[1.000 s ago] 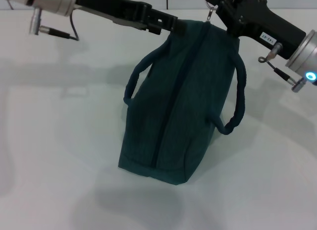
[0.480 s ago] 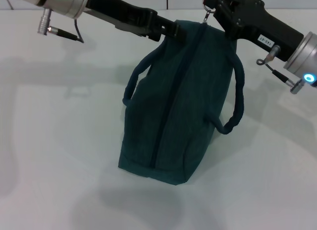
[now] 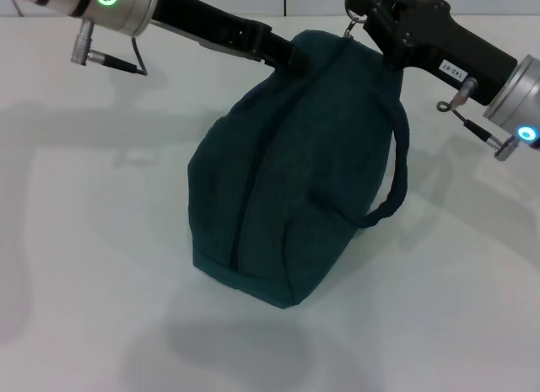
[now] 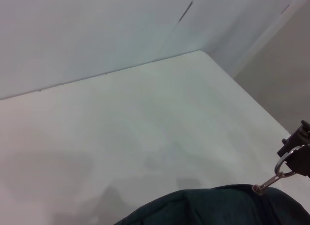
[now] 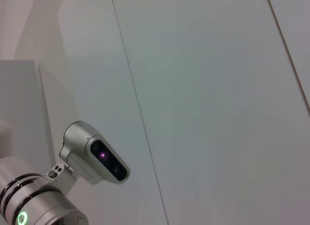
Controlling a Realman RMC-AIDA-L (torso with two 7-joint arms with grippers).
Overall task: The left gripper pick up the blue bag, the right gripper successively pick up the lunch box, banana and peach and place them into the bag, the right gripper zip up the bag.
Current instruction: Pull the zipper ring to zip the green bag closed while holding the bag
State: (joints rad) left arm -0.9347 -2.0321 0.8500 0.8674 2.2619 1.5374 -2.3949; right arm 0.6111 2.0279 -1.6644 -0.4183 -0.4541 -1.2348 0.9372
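Note:
The blue bag (image 3: 287,181) stands on the white table (image 3: 101,240), zipped shut along its top and leaning towards me. My left gripper (image 3: 285,55) presses into the bag's far upper end, its tip hidden by the fabric. My right gripper (image 3: 361,11) is at the bag's far top corner, shut on the metal ring zipper pull (image 3: 358,23). The left wrist view shows the bag's top (image 4: 218,208), the ring pull (image 4: 278,169) and the right gripper (image 4: 301,146) holding it. One loop handle (image 3: 395,177) hangs on the right. The lunch box, banana and peach are out of view.
White table surface surrounds the bag on every side, with a wall seam behind (image 3: 284,0). The right wrist view shows only the wall panels and the left arm's silver wrist camera (image 5: 97,159).
My left arm has moved down slightly and its gripper has begun to close. The bag has bulged out to the left and its left handle has dropped from sight. My right gripper has stayed in place on the pull.

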